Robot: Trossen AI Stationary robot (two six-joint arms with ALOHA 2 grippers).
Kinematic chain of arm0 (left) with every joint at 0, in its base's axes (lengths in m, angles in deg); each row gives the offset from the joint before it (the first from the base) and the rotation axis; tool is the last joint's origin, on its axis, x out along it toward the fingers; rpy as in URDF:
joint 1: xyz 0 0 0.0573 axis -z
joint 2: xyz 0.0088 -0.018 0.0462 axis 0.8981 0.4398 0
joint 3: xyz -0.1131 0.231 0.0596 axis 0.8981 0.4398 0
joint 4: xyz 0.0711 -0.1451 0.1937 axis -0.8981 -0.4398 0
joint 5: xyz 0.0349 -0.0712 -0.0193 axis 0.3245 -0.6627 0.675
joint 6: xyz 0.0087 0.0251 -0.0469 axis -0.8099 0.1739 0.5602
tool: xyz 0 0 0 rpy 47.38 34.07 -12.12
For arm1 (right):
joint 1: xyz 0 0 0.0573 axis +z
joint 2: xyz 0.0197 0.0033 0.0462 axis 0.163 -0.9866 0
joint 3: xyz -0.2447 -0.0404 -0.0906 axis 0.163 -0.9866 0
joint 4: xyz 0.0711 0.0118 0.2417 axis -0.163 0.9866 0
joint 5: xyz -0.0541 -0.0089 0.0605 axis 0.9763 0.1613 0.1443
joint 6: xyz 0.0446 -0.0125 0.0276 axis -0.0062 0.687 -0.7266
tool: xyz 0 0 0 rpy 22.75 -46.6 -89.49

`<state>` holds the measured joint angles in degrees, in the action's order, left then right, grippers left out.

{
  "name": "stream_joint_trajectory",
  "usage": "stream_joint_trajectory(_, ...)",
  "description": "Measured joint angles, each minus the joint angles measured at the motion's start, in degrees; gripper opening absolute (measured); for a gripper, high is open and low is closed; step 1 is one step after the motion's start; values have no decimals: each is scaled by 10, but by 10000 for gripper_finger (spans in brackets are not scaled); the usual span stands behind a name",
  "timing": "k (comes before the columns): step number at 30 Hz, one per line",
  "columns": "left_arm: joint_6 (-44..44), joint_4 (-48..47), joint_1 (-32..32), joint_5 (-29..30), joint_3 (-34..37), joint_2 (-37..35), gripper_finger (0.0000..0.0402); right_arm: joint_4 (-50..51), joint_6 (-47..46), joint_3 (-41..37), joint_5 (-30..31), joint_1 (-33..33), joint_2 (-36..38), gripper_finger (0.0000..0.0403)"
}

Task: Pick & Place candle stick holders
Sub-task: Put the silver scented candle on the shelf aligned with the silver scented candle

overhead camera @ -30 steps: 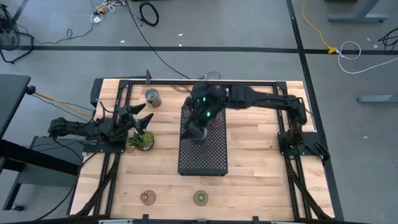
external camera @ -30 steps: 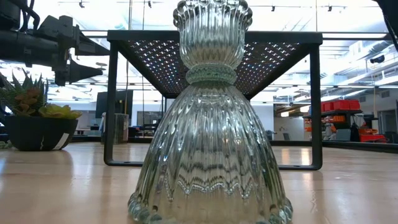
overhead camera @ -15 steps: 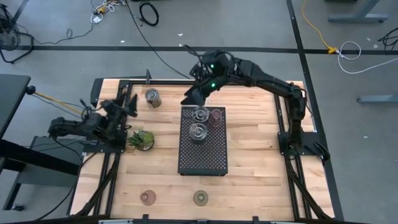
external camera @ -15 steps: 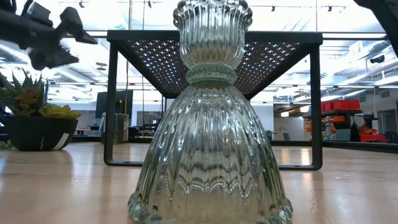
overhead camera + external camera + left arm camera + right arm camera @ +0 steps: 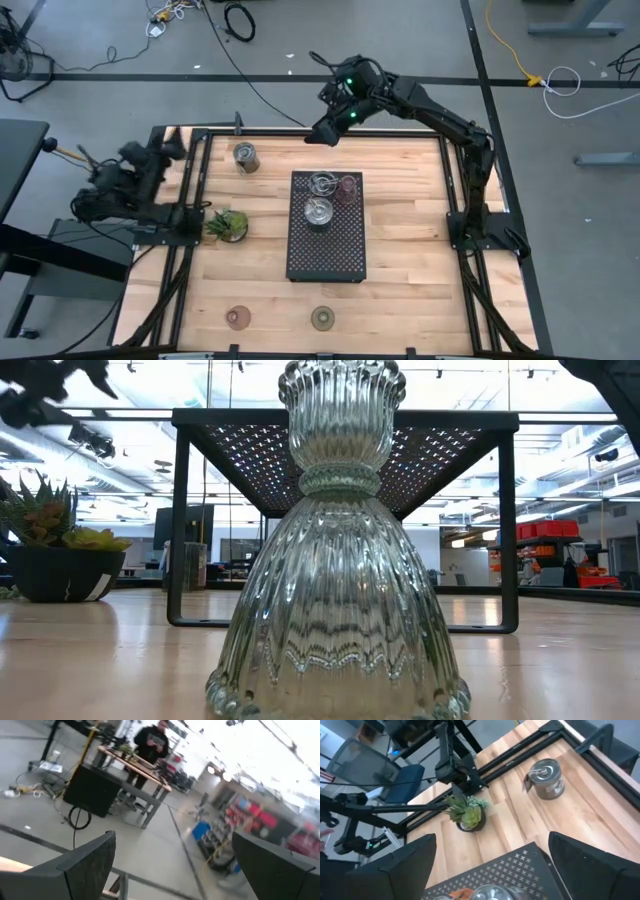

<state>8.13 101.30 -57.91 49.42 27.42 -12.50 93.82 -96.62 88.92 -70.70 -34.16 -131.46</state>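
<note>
Two silver holders [image 5: 319, 197] and a pinkish glass cup [image 5: 348, 186] sit on the black perforated tray [image 5: 327, 248]; a third silver cup [image 5: 245, 156] stands apart near the table's far edge (two more glass cups stand at the near edge). The right gripper [image 5: 324, 134] hangs released above the far edge. The left gripper [image 5: 160, 148], fingers apart, is raised off the table's left side.

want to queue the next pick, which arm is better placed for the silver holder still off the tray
Right. The right gripper hangs open over the table's far edge, nearer the silver holder, which shows in its wrist view. The left gripper, also open, is off the table's left side, pointing into the room.
</note>
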Motion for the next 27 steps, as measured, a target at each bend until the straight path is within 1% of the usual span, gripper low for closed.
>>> stream_joint_trajectory(3, 0, -1, -15, 1, -39, 15, 399, 0, 8, 0, 0, -7, 0, 382)
stream_joint_trajectory(7, -13, 0, -24, 1, -104, 61, 399, 2, 29, 0, 0, -7, 0, 382)
stream_joint_trajectory(13, -127, 1, -24, -1, -213, 167, 399, 5, 42, 0, -2, -6, 0, 382)
stream_joint_trajectory(16, -189, -1, -30, -1, -257, 208, 399, 15, 56, 0, -1, -4, 0, 382)
stream_joint_trajectory(18, -209, -2, -39, 0, -279, 225, 399, 24, 59, 0, -2, -4, 0, 382)
stream_joint_trajectory(21, -195, 1, -50, 0, -296, 240, 399, 36, 60, 0, -2, -3, 0, 382)
stream_joint_trajectory(23, -148, 0, -47, 0, -297, 250, 399, 39, 60, 0, -2, -2, 0, 382)
stream_joint_trajectory(25, -111, -4, -32, 0, -297, 268, 399, 41, 60, 0, -1, 0, 0, 382)
stream_joint_trajectory(27, -103, -26, -13, -14, -297, 299, 399, 42, 64, 0, -1, 3, 0, 382)
